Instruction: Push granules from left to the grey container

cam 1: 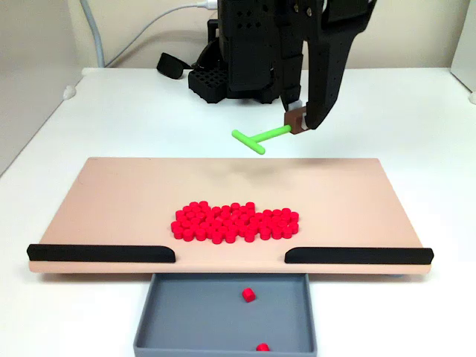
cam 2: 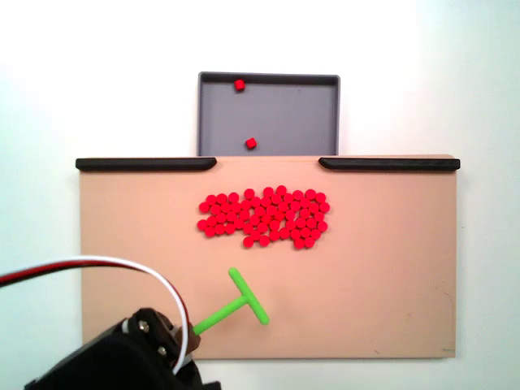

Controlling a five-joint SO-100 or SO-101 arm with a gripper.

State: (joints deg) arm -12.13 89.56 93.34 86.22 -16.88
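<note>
Granules [cam 2: 262, 218], tiny bright red cylindrical pellets, are being shown heaped mid-board at twelve o'clock from the green T-shaped plastic pusher [cam 2: 236, 302], which is being held clamped in the black gripper [cam 1: 300, 123], with the shallow grey plastic tray [cam 2: 292, 114] lying beyond.

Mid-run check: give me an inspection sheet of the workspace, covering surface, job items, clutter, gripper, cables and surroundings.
Surface: beige board on a white table, black strips flanking a gap at its tray edge.
Job's things: granules clustered mid-board; two lie in the grey container.
Clutter: nothing seen.
Gripper: gripper holds the green pusher by the brown block at the end of its stem, off the pile.
Cables: white cable behind the base; red, white and black wires on the arm.
Surroundings: pale wall.
</note>
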